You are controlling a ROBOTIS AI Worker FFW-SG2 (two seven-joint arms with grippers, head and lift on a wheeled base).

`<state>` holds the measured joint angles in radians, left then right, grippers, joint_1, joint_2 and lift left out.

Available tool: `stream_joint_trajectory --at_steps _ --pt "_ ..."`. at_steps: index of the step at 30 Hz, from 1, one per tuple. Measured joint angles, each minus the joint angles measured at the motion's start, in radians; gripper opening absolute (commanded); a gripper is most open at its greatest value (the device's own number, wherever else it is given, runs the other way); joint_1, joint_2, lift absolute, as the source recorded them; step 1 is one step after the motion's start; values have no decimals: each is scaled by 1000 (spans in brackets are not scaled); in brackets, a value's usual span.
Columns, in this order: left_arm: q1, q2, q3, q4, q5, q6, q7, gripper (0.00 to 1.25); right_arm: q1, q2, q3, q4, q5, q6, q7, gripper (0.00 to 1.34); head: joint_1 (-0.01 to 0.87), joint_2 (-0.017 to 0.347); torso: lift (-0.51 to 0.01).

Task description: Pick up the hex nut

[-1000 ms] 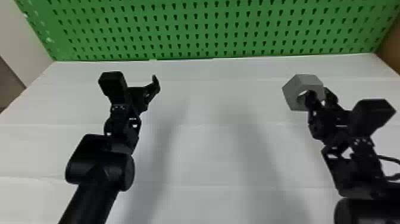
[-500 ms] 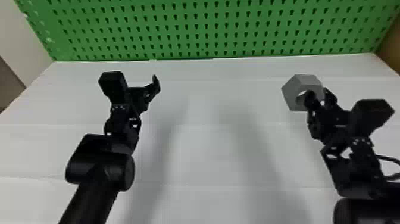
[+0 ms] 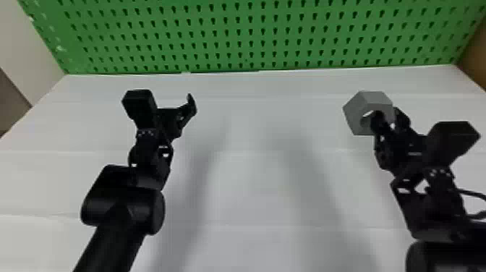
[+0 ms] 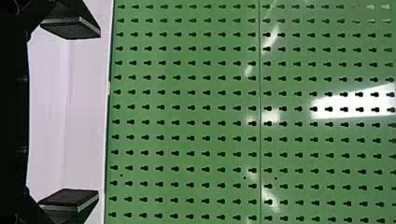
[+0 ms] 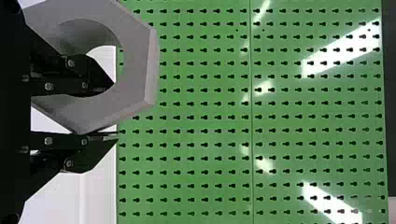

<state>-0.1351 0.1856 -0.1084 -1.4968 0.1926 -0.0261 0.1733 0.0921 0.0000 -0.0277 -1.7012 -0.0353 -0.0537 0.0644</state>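
Right arm (image 3: 435, 213), black, jointed: lower right of the head frame, extending in toward the nut. Left arm (image 3: 121, 199), same pattern: lower left, parked; its left gripper (image 4: 99, 113) set wide, nothing between the two flat fingers.

Right gripper (image 5: 116, 111): right of the head frame, drawn in narrow, holding the hex nut by its ring wall; one finger passes into the hole, the other lies along the outside.

Hex nut (image 3: 352, 114), one, large, grey, six-sided: upper right of the head frame, at the end of the right gripper. Condition of task: grasp made, to all appearance; the piece seems clear of the surface, though the gap beneath cannot be told for certain. Remaining, by judgement: little beyond keeping the grip steady, or a further lift should the nut prove low.

Orientation: the holed face turns towards the near side and lower right of the head frame, tilted somewhat upward. Long axis: none marked, the body being broad and short; the bore axis runs obliquely, from near lower right to far upper left.

Counter (image 3: 253, 173), white, seamed: middle of the frame, beneath both arms. Board (image 3: 253, 39), green, perforated: across the top, behind all.
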Motion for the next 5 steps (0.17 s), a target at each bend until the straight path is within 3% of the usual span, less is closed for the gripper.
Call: stream_joint_trajectory --at_steps 5 --pt "1 0 -1 0 1 0 0 1167 1 0 0 0 0 0 0 291 785 150 -81"
